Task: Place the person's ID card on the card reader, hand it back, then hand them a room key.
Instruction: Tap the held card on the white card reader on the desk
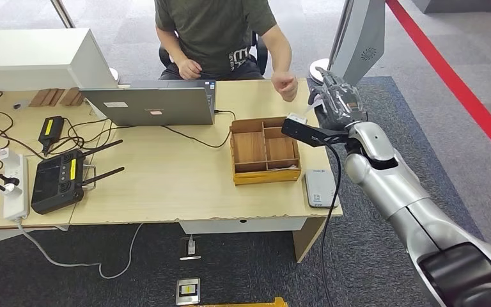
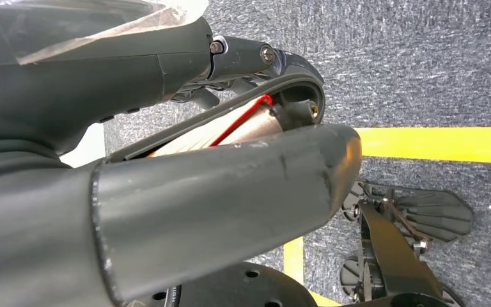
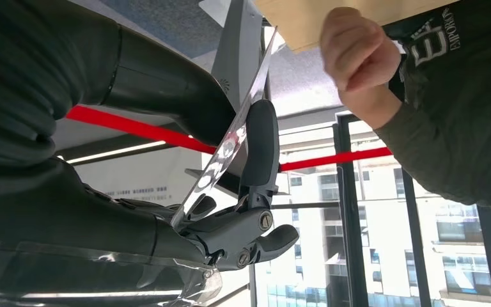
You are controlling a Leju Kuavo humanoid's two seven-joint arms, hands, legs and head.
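My right hand (image 1: 337, 99) is raised beyond the table's far right corner, pinching a thin pale card (image 1: 316, 102) between thumb and fingers. In the right wrist view the card (image 3: 233, 131) is seen edge-on and shiny, gripped by that hand (image 3: 243, 217). I cannot tell whether it is the ID card or a room key. The seated person's closed hand (image 1: 286, 85) hovers just left of the card, a short gap away, and appears again close by (image 3: 358, 48). The grey card reader (image 1: 320, 187) lies bare at the table's near right corner. My left hand (image 2: 217, 192) hangs over the floor, holding nothing.
A wooden compartment box (image 1: 233, 153) stands left of the reader. A laptop (image 1: 153, 104) sits in front of the person, with a cable trailing toward the box. A black controller with antennas (image 1: 57, 180), a power strip (image 1: 14, 185) and tangled cables occupy the table's left end.
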